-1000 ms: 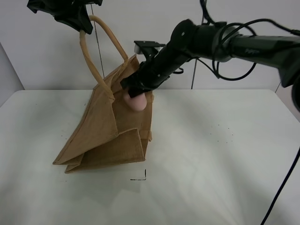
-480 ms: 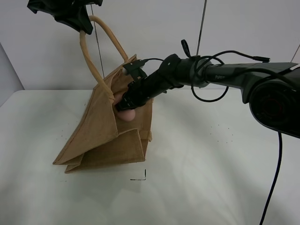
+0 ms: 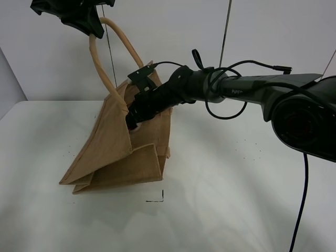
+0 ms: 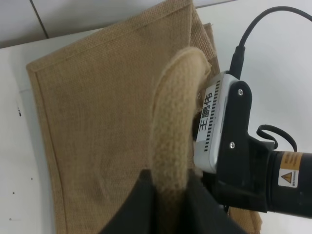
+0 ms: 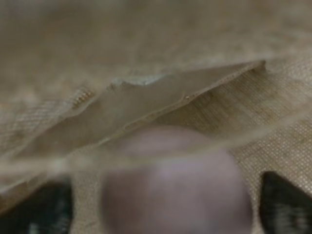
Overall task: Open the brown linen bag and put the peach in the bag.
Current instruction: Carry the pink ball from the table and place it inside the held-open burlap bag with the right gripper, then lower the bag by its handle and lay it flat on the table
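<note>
The brown linen bag [image 3: 113,152] stands slumped on the table's left side. My left gripper [image 3: 90,27] is shut on one beige handle [image 3: 107,79] and holds it high, which keeps the mouth open. In the left wrist view the handle [image 4: 173,122] runs between the dark fingers [image 4: 144,204], with the bag [image 4: 97,122] below. My right gripper [image 3: 133,119] reaches into the bag's mouth, opening around the peach [image 3: 137,126], of which only a sliver shows. In the right wrist view the blurred pink peach [image 5: 175,180] sits between the fingertips [image 5: 287,204], with the bag's woven inside [image 5: 243,107] around it.
The white table [image 3: 247,173] stretches to the right and front of the bag. A small black corner mark [image 3: 157,198] lies in front of the bag. The right arm's cables [image 3: 226,89] loop above the table to the right of the bag.
My right gripper has moved left and down into the bag's mouth with the peach, which is now almost hidden behind the bag's wall. The left gripper and handle have not moved.
</note>
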Available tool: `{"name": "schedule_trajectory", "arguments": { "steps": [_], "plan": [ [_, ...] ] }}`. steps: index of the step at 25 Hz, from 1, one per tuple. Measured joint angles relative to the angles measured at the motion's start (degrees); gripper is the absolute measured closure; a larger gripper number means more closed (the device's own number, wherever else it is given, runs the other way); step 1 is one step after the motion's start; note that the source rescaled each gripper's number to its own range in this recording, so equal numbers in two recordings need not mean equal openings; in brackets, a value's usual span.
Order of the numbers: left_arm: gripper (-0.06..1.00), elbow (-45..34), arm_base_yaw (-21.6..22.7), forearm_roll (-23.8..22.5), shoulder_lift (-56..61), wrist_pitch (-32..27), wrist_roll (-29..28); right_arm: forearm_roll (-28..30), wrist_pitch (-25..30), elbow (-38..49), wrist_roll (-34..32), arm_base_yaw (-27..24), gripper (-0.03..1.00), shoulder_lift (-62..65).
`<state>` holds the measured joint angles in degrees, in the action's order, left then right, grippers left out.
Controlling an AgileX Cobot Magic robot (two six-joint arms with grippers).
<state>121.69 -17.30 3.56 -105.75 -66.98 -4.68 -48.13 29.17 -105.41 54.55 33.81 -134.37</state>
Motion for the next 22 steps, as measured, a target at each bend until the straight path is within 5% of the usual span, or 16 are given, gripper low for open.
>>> {"name": "schedule_trajectory", "arguments": {
  "steps": [5,14,22],
  "plan": [
    [0.94,-0.1,0.0,0.0,0.0,0.0,0.0,8.6,5.3,0.0,-11.1,-0.2,-0.02,1.8],
    [0.94,-0.1,0.0,0.0,0.0,0.0,0.0,34.9,28.0,-0.3,-42.5,-3.8,-0.03,11.3],
    [0.94,-0.1,0.0,0.6,0.0,0.0,0.0,40.9,32.7,-0.3,-49.4,-11.2,-0.03,11.4]
  ]
}}
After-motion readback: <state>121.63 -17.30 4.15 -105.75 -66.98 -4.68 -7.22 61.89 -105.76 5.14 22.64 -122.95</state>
